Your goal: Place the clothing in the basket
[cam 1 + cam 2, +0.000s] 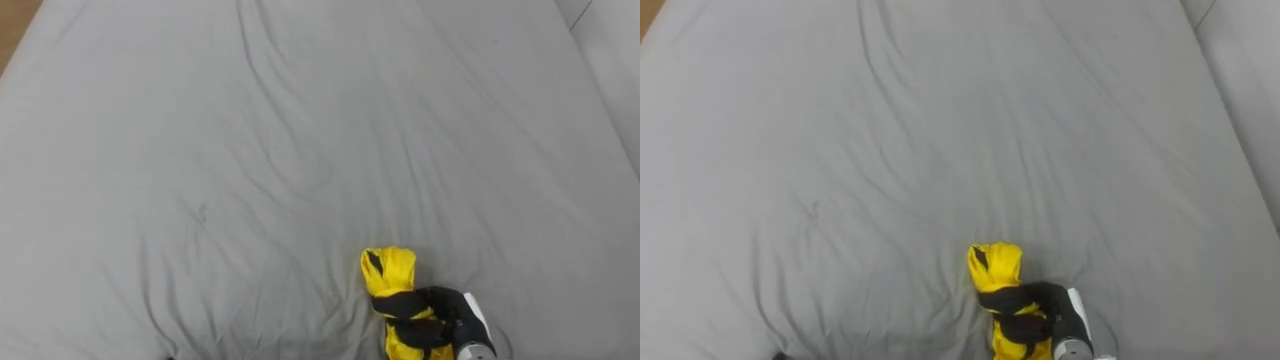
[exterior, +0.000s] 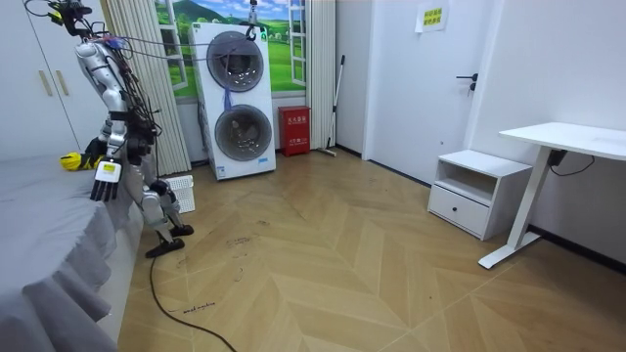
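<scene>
The yellow garment is thin, soft cloth with a faint sheen. It bunches into folds where the matt black fingers of the right hand curl round it. Behind the fingers, the hand's wrist end looks like smooth silver-grey metal. Under and all around the fingers, the grey bed sheet is matt cloth, lightly creased. Well away from the fingers, the herringbone floor is satin-glossy wood and the laundry basket looks like white plastic.
</scene>
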